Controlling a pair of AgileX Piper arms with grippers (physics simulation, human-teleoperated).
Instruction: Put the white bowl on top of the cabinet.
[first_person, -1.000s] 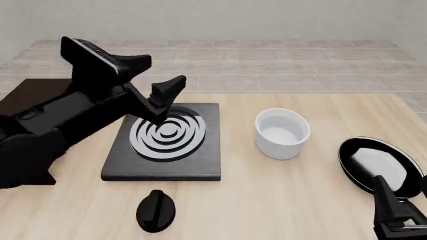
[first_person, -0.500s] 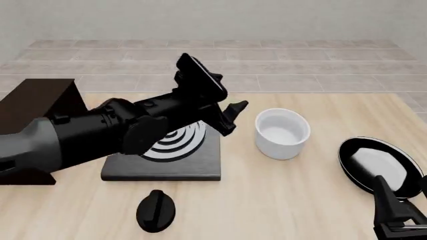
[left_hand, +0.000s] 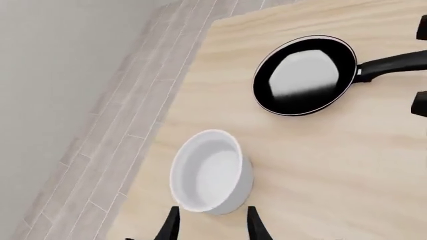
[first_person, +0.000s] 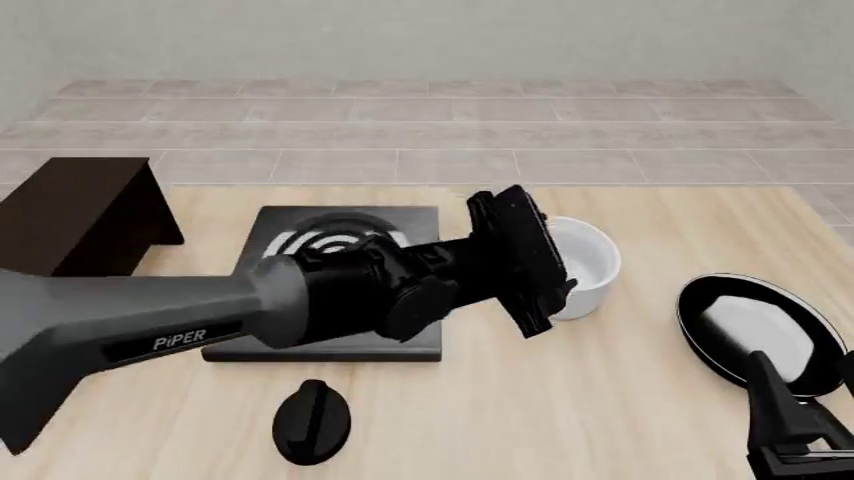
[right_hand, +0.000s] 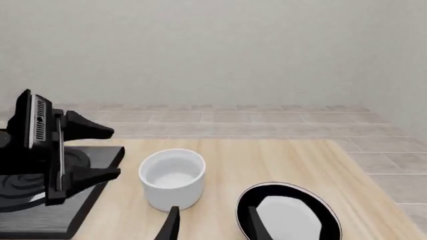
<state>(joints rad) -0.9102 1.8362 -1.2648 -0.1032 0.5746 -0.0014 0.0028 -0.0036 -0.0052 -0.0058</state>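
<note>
Standing at the far left of the surface (first_person: 627, 400), the cabinet (first_person: 80, 215) is the largest item, with its flat top bare; it lies well apart from the bowl (first_person: 577, 262), which sits upright on the surface right of the stove plate (first_person: 267, 335) and left of the pan (first_person: 761, 330). The left arm reaches across the stove plate, and the left gripper (first_person: 550, 300) is just beside the bowl on its left side. In the left wrist view the bowl (left_hand: 211, 178) lies directly ahead of the fingers (left_hand: 255, 227), which are spread about as wide as the bowl and hold nothing. The right gripper (right_hand: 212, 227) hangs near the pan, empty, fingers apart, farther from the bowl. The left arm is judged better placed; the carry then runs leftward.
</note>
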